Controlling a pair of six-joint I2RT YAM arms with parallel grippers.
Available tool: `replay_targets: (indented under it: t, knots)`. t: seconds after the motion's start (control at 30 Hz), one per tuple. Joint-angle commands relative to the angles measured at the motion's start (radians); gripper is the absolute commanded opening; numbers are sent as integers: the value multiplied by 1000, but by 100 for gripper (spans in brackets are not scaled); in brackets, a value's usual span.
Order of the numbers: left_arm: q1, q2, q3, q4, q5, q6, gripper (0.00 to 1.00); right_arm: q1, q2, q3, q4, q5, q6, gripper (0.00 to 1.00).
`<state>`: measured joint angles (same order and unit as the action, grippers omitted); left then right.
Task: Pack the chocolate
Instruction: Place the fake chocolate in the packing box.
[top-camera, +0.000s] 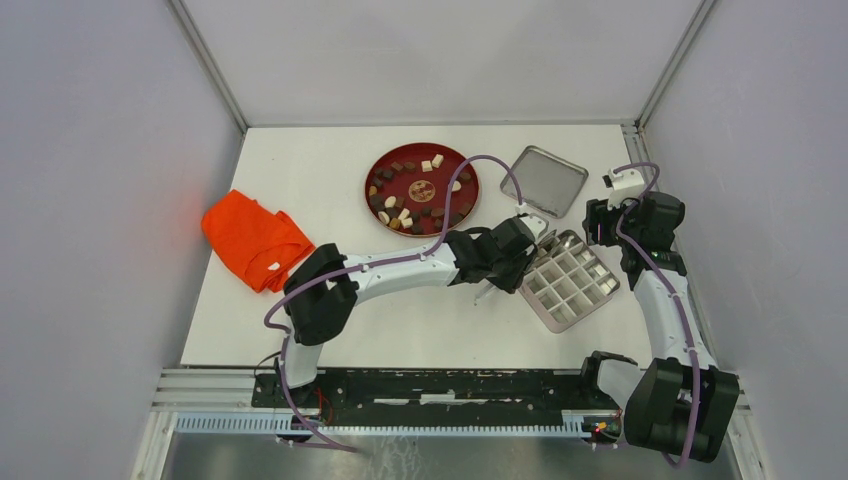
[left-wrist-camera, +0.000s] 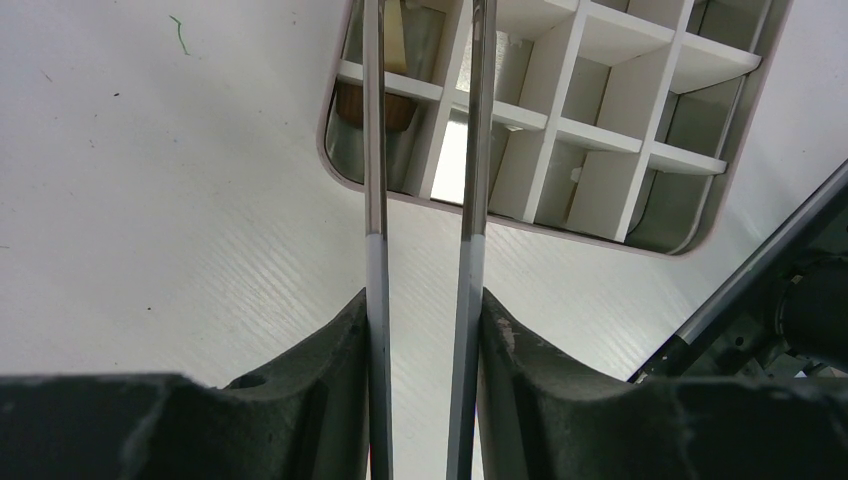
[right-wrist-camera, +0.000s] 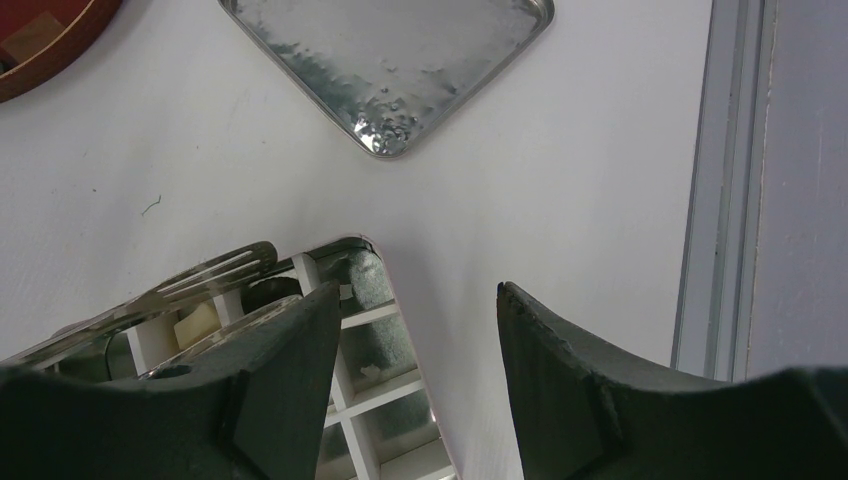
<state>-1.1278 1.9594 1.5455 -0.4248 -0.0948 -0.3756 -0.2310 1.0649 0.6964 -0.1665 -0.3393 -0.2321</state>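
Observation:
Several dark brown, lighter brown and cream chocolate pieces (top-camera: 405, 205) lie on the red plate (top-camera: 372, 180). A white gridded box (top-camera: 568, 280) stands to its right. My left gripper (top-camera: 518, 255) is shut on metal tweezers (left-wrist-camera: 472, 200), whose arms reach over the box (left-wrist-camera: 600, 130). A brown piece (left-wrist-camera: 395, 108) sits in one near compartment. In the right wrist view a cream piece (right-wrist-camera: 197, 325) sits in a compartment below the tweezers (right-wrist-camera: 205, 272). My right gripper (right-wrist-camera: 415, 305) is open and empty beside the box's far corner (right-wrist-camera: 375, 330); it also shows in the top view (top-camera: 600, 225).
A square metal lid (top-camera: 548, 180) lies behind the box, also in the right wrist view (right-wrist-camera: 390, 60). An orange cloth (top-camera: 255, 240) lies at the left. Grey walls close in the table on three sides. A metal rail (right-wrist-camera: 715, 180) runs along the right edge.

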Motion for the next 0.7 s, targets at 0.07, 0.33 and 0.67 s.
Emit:
replay_targets:
  t: [0.07, 0.33, 0.67]
  knots:
    - [-2, -39, 47, 26, 12, 7, 41, -1, -5, 26, 41, -9, 4, 64]
    - [-2, -178, -35, 76, 36, -19, 39, -1, -3, 26, 41, -12, 4, 64]
    - [34, -407, -278, 50, -67, -73, 38, -2, 0, 23, 42, -30, 5, 64]
